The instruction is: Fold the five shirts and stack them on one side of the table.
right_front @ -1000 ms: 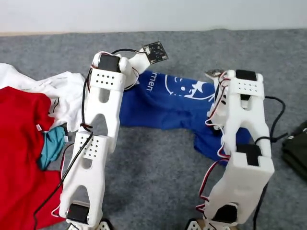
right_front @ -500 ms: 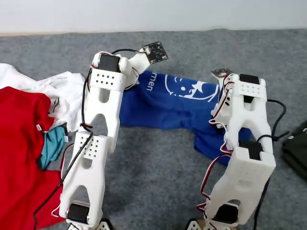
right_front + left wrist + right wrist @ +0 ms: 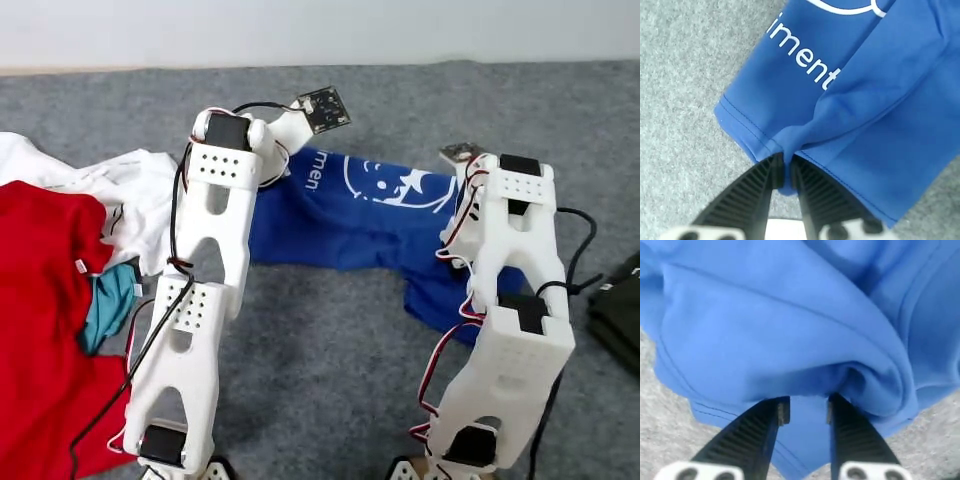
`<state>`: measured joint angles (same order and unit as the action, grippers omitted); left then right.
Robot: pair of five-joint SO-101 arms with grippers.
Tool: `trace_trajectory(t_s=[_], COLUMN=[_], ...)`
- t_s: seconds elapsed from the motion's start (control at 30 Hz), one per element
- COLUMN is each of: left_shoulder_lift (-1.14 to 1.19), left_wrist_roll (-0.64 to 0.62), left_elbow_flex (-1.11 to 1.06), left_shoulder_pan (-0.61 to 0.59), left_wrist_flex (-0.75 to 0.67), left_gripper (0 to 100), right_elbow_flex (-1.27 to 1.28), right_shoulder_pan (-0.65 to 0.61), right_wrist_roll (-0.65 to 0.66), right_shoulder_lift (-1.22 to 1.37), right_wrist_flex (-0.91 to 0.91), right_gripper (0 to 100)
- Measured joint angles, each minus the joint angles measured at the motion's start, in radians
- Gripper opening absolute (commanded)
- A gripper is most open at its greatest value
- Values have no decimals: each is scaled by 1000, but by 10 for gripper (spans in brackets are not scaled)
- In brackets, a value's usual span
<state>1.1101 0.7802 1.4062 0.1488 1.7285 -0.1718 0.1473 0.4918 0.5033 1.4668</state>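
Left tool: pressed together, pinching the hem edge of the blue shirt. Right tool: spread, straddling a bunched fold of the same shirt, which lies mid-surface toward the far edge. Risk: lifting now would drag one side only, and the thin hem hold may slip.

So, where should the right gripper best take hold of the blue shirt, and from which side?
Probably the stitched hem of the blue shirt, coming in from the bare table side, jaws astride the edge. It lies thin and free there, unlike the thick bunched fold; the left gripper holds its edge between the corners likewise.
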Motion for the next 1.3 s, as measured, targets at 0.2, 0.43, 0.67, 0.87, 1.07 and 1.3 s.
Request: trace_trajectory(t_s=[0.2, 0.43, 0.67, 0.87, 1.07, 1.3], left_shoulder_lift=[0, 0, 0, 0, 0, 0], left_wrist_roll=[0, 0, 0, 0, 0, 0], left_elbow_flex=[0, 0, 0, 0, 0, 0], left_shoulder_pan=[0, 0, 0, 0, 0, 0], left_wrist_flex=[0, 0, 0, 0, 0, 0], left_gripper=[2, 2, 2, 2, 2, 2], right_elbow_flex=[0, -107, -219, -147, 29, 84], right_shoulder_pan=[0, 3, 75, 123, 124, 186], right_wrist_roll=[68, 155, 169, 216, 238, 264], right_shoulder_lift=[0, 0, 0, -25, -123, -187], right_wrist_flex=[2, 196, 282, 282, 282, 282], right_gripper=[17, 12, 12, 12, 12, 12])
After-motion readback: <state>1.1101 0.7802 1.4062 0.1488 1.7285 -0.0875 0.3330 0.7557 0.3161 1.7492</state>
